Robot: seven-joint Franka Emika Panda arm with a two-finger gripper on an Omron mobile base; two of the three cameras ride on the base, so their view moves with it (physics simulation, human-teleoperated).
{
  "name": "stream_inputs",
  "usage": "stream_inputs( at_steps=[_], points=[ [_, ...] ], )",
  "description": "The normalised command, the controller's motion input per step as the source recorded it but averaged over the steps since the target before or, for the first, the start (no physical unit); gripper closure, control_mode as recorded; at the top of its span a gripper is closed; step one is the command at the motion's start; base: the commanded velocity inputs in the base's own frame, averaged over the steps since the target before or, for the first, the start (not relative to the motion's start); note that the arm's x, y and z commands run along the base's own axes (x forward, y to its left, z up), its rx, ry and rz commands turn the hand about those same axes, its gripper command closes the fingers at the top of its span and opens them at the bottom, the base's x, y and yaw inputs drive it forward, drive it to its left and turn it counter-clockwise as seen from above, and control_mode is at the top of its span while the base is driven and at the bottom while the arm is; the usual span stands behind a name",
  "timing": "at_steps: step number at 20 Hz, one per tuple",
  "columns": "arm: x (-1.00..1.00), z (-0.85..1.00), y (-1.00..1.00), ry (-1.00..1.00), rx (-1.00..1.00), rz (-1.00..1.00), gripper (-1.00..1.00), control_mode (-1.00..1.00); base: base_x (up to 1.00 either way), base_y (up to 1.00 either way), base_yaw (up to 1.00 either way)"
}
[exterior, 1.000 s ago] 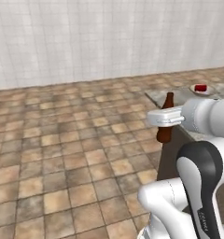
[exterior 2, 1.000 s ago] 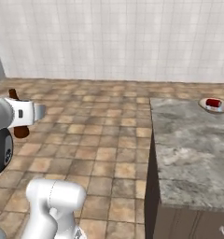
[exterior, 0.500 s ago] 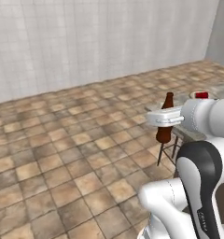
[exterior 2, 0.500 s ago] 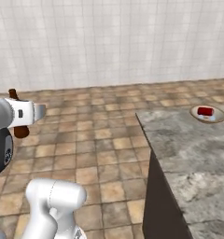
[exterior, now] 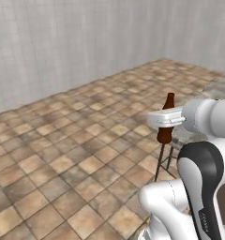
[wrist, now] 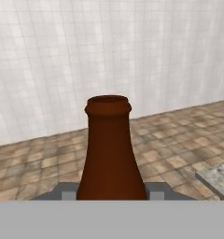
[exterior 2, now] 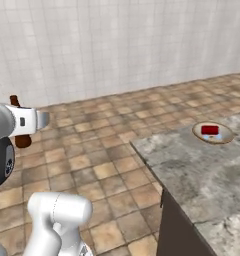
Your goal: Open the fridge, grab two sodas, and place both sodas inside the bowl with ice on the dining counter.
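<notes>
The fingers [wrist: 111, 193] are closed on a dark brown bottle [wrist: 111, 154], gripping its middle from both sides; the grey finger pads [wrist: 67, 191] show at either side of the glass in the hand view, and the open neck rises toward 12 o'clock. In the left base view the bottle [exterior: 166, 124] stands upright in the hand, above the tiled floor [exterior: 63, 154]. This bottle is one of the two sodas named in the task. Judged from its shape, it is rigid, smooth and likely slippery, top-heavy when held low, and breakable if dropped; a hold on the wide lower body is the stable place. The red can is judged light, stiff and thin-walled, best taken across the middle of the cylinder with moderate force. In the right base view the bowl [exterior 2: 198, 133] rests on the dining desk [exterior 2: 192, 170] at about 3 o'clock of the frame, well apart from the hand. One red can [exterior 2: 210, 130] lies inside the bowl; whether ice lies under it cannot be told at this size. Judged from this, one soda is delivered and a second soda is in transit. A thin dark stool leg [exterior: 160, 161] stands below the bottle in the left base view.
</notes>
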Motion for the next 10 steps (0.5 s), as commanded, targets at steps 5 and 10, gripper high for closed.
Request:
stream_inputs(
  at_steps=[5,10],
  points=[
    [0.0,0.0,0.0,0.0,0.0,0.0,1.0,1.0,0.97,0.7,-0.45],
    [0.0,0.0,0.0,0.0,0.0,0.0,1.0,1.0,0.78,0.62,-0.5]
  ],
)
